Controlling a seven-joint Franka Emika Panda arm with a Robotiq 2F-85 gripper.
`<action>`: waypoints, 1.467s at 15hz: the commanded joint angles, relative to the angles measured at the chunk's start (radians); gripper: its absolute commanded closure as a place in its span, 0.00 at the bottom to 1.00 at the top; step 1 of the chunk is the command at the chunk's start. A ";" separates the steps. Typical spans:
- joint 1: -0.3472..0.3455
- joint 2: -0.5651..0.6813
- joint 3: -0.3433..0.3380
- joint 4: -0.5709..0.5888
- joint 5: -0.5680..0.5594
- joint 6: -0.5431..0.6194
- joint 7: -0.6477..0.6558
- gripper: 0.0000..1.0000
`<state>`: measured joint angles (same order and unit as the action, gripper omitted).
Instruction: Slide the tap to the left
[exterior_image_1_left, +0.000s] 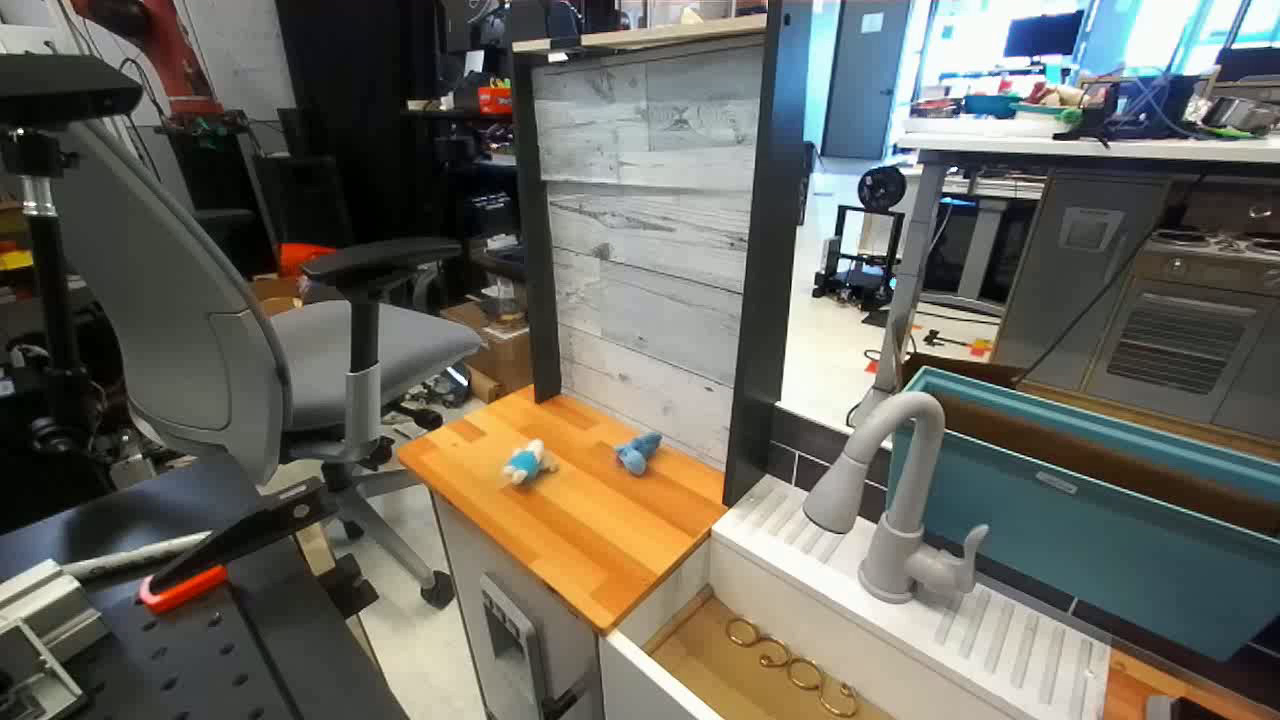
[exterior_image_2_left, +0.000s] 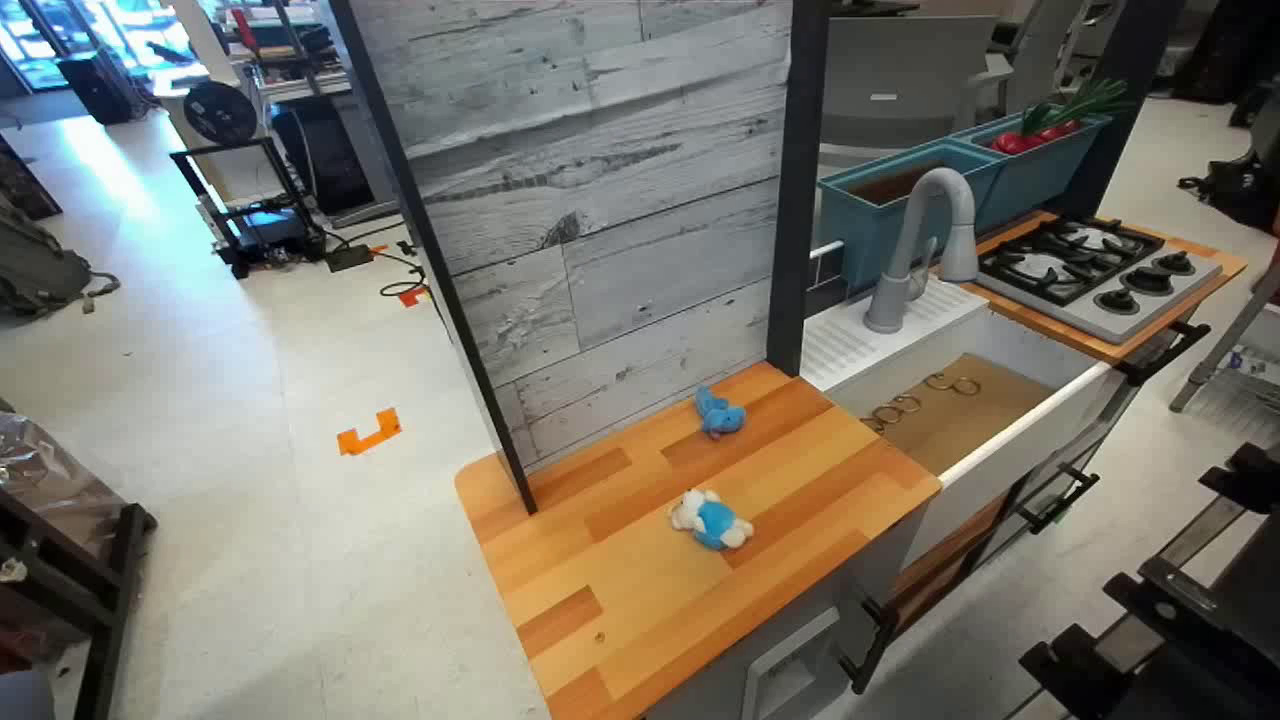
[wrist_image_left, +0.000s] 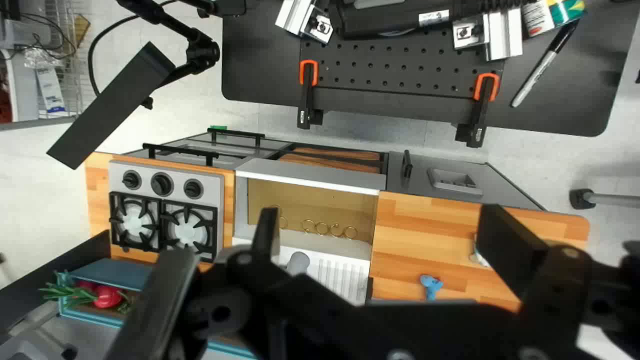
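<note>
At the sink (exterior_image_1_left: 800, 612), the end effector (wrist_image_left: 380, 225) stands parted and the tap (exterior_image_1_left: 905, 505) upright

The panel (exterior_image_1_left: 645, 230) of pale grey boards rises upright along the back of the bench (exterior_image_1_left: 575, 510). The bench adjoins the white sink, which has a ribbed ledge (exterior_image_1_left: 810, 548) at its back. A teal planter (exterior_image_1_left: 1080, 520) shows behind the ledge in both exterior views. The stove (exterior_image_2_left: 1095, 275) lies on the far side of the sink from the bench.

In the wrist view the fingers (wrist_image_left: 505, 245) of the end effector are spread wide, its grip released, with bench and sink seen through the gap.

The tap stands on the ledge, in front of the planter, its spout (exterior_image_1_left: 850, 455) bending down toward the left side of an exterior view. In the wrist view the end effector hides most of it.

Red vegetables (exterior_image_2_left: 1040, 137) with green tops sit in the planter. On the bench lie a white-and-blue toy (exterior_image_1_left: 527, 462), toward the front, and a blue toy (exterior_image_1_left: 638, 453) nearer the panel. Thin gold rings (exterior_image_1_left: 789, 664) lie in a row inside the sink.
</note>
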<state>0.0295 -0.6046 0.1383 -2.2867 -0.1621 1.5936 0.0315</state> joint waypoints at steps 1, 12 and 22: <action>0.019 0.003 -0.014 0.004 -0.007 -0.004 0.008 0.00; 0.005 0.043 -0.061 -0.068 -0.030 0.058 -0.031 0.00; -0.048 0.319 -0.145 -0.229 -0.172 0.454 -0.037 0.00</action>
<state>0.0042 -0.4050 0.0058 -2.5262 -0.2982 1.9534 0.0163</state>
